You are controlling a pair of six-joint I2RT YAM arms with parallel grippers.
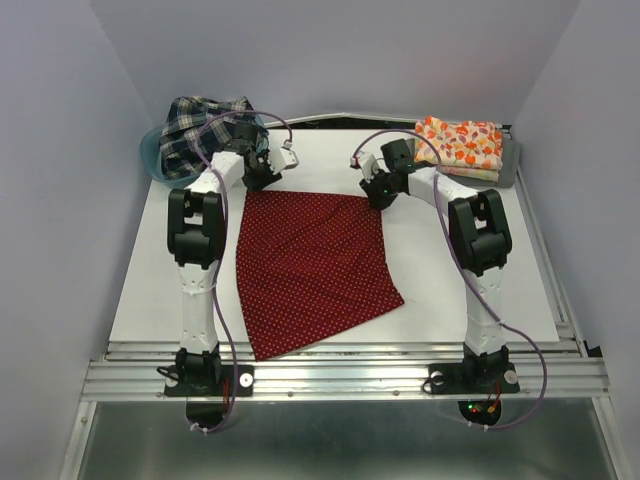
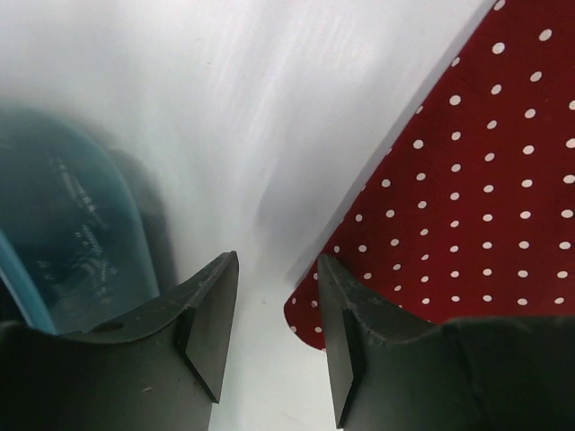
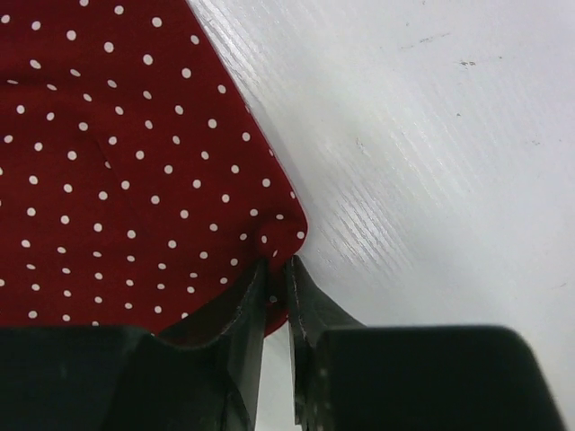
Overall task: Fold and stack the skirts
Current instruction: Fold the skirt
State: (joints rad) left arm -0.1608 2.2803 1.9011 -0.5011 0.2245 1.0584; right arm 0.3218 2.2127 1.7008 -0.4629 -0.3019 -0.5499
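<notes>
From the top: dark red skirt (image 1: 310, 270) spread flat mid-bench (image 1: 450, 290), narrow end away from the arm bases, left claw (image 1: 262, 178) down at its far left corner and right claw (image 1: 378, 192) at its far right corner. Plaid skirt (image 1: 200, 130) heaped in the teal bin (image 1: 152, 150) at the far left, floral skirt (image 1: 460, 140) sitting folded at the far right, well apart from the red one. Over to the left wrist view: left claw (image 2: 277, 265) roughly half open and gripping nothing, bare bench showing between the jaws, corner of the dark red skirt (image 2: 467, 197) just beside the finger on the picture's right, its tip reaching in between the two, teal bin (image 2: 63, 233) off on the other side. Then the right wrist view: right claw (image 3: 277, 262) nearly closed, pinching the very tip of the other corner of the dark red skirt (image 3: 117, 162), cloth puckered right at the tips, white bench (image 3: 431, 162) alongside. Looks like the grab-both-corners step before the first fold, so barely started on this one. Biggest worry: closing the left claw as placed and catching air, then lifting with only the right side held and dragging the skirt crooked. Second worry: that thin bite on the right slipping out mid-lift, with so little cloth between the jaws. Also worth watching for the left arm bumping the bin.
</notes>
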